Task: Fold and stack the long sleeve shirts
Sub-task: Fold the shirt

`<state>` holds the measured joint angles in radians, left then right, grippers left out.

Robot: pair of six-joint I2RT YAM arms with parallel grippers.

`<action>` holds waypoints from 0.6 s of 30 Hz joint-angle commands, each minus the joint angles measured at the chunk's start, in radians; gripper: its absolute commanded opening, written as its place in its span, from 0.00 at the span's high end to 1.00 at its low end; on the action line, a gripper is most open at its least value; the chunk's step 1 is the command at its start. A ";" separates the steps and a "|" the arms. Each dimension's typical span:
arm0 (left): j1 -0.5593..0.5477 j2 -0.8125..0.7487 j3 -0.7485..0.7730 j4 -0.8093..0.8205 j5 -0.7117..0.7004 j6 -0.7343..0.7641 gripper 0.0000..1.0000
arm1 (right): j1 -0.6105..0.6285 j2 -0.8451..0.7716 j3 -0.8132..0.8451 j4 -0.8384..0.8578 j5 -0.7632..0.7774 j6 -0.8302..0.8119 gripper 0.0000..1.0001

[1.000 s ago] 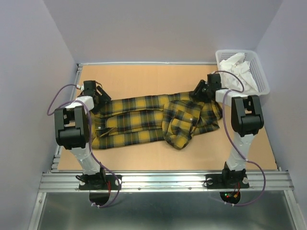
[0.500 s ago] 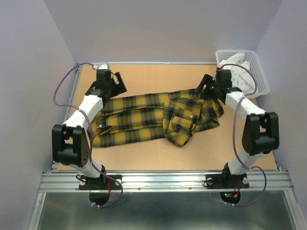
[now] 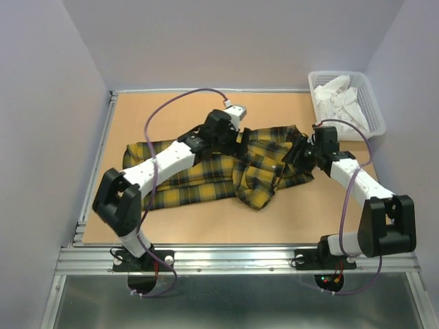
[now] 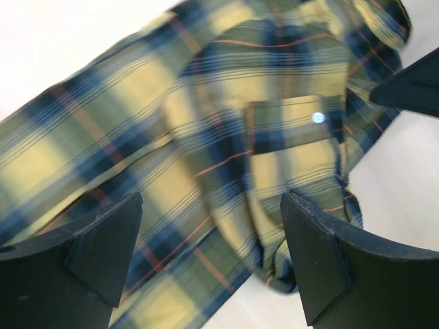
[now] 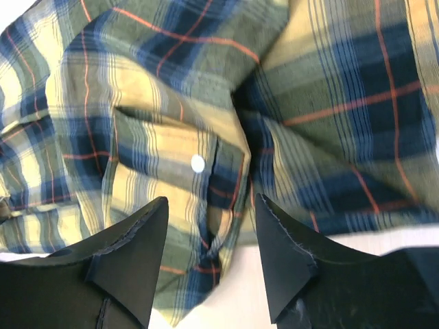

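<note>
Plaid long sleeve shirt (image 3: 257,179) bunched on surface (image 3: 206,226); fold incomplete, no stack yet. Over it left pincer (image 4: 209,205) and right pincer (image 5: 212,205) gape, gripping nothing.

The long sleeve shirt (image 3: 255,177), yellow and dark plaid with thin red lines, lies rumpled and partly folded across the middle of the table (image 3: 171,110), reaching from near the left edge to short of the right edge. Its right part is bunched over itself, with a flap pointing toward the near edge. A chest pocket (image 5: 171,171) closed by a small white button (image 5: 197,163) faces up.
</note>
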<state>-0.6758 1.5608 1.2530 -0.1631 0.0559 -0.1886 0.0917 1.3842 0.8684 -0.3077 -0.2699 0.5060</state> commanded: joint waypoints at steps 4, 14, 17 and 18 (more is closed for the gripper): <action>-0.096 0.261 0.282 -0.012 0.093 0.121 0.11 | -0.004 -0.180 -0.063 -0.021 0.017 0.028 0.39; -0.120 0.556 0.517 -0.101 0.107 0.124 0.19 | -0.004 -0.321 -0.108 -0.059 0.064 0.034 0.37; -0.125 0.588 0.519 -0.102 0.133 0.135 0.19 | -0.004 -0.335 -0.120 -0.071 0.075 0.031 0.37; -0.125 0.593 0.522 -0.101 0.139 0.138 0.20 | -0.004 -0.338 -0.123 -0.076 0.078 0.031 0.37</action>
<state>-0.7952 2.1651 1.7161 -0.2451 0.1539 -0.0830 0.0917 1.0714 0.7757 -0.3637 -0.2253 0.5358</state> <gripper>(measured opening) 0.810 0.632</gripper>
